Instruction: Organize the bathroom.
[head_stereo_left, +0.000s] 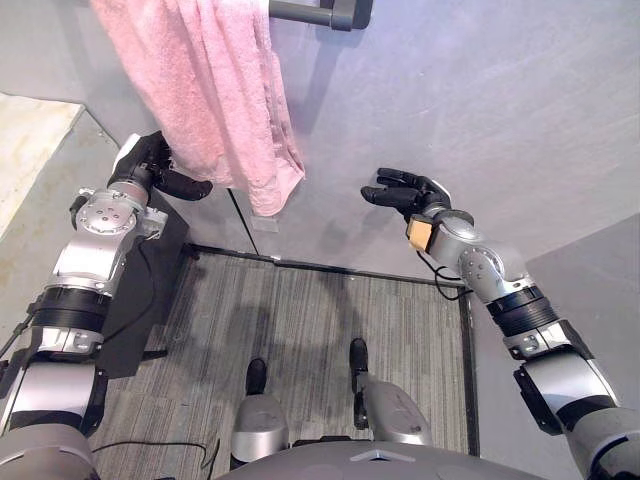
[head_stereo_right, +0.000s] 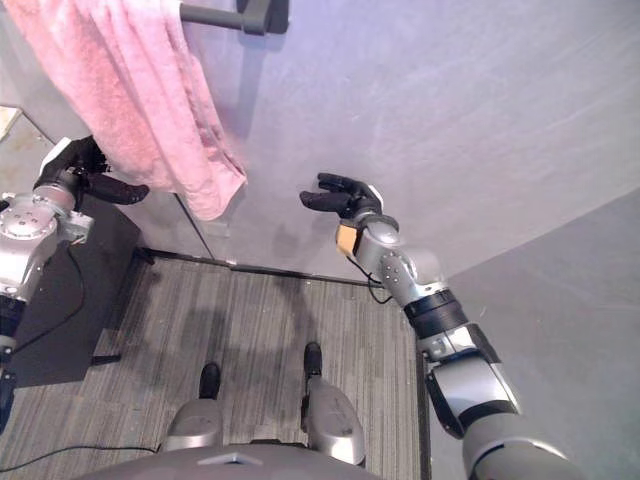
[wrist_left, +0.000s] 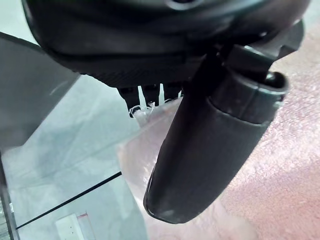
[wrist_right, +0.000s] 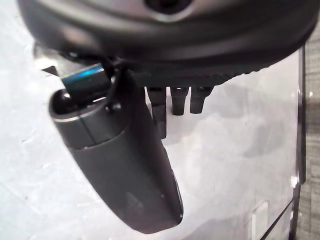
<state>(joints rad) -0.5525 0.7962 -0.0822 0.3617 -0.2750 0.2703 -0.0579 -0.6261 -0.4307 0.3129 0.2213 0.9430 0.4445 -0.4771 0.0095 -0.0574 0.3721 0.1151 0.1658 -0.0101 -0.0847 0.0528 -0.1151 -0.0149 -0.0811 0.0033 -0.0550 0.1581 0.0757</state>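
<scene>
Pink terry towel (head_stereo_left: 215, 95) draped over a dark wall-mounted rail (head_stereo_left: 318, 12). Left wrist view shows the left hand (head_stereo_left: 160, 172) with its fingers behind the towel's edge, grip indeterminate. Right hand (head_stereo_left: 405, 193) raised beside the towel, fingers relaxed, holding nothing.

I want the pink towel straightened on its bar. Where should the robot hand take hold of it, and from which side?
Probably the towel's lower hanging corner, the lowest free part below the bar. Come from the robot's right with the open right hand; that side of the corner is unobstructed, while the left hand is at the other edge.
</scene>
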